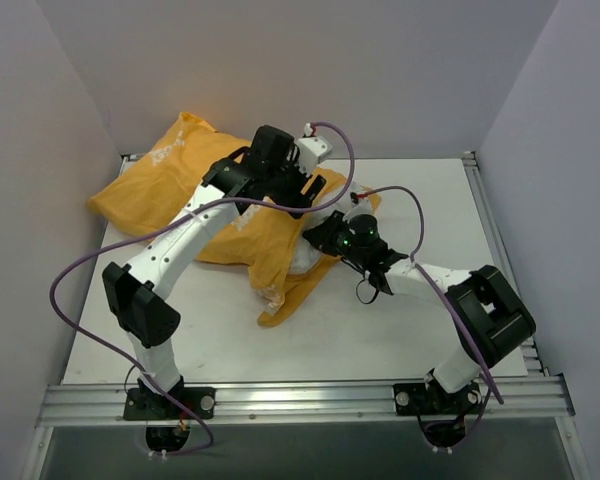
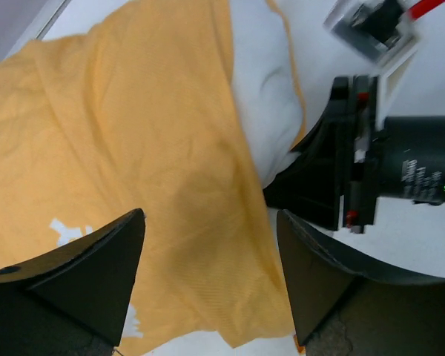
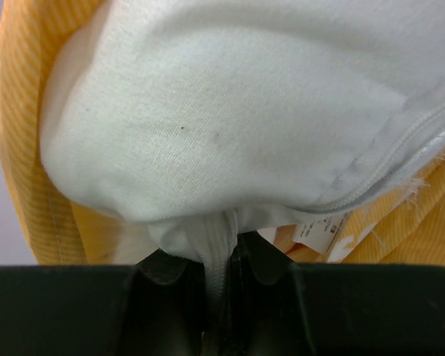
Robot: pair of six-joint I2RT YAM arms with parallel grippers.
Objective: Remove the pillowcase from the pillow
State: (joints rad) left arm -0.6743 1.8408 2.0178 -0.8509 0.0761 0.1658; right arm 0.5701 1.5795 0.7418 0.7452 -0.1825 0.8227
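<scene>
The orange-yellow pillowcase (image 1: 170, 185) lies across the back left of the table, still around most of the pillow; it also fills the left wrist view (image 2: 119, 148). The white pillow (image 3: 230, 119) pokes out of the case's open end near the table's middle (image 1: 305, 260). My right gripper (image 3: 222, 271) is shut on the pillow's seamed edge, right at that opening (image 1: 332, 240). My left gripper (image 2: 211, 278) is open and empty, hovering over the pillowcase fabric near its open hem (image 1: 295, 190). A white label (image 3: 319, 230) hangs by the pillow.
A loose flap of the pillowcase (image 1: 285, 300) trails toward the table's front. Grey walls close in the back and both sides. An aluminium rail (image 1: 300, 400) runs along the near edge. The table (image 1: 430, 200) is white.
</scene>
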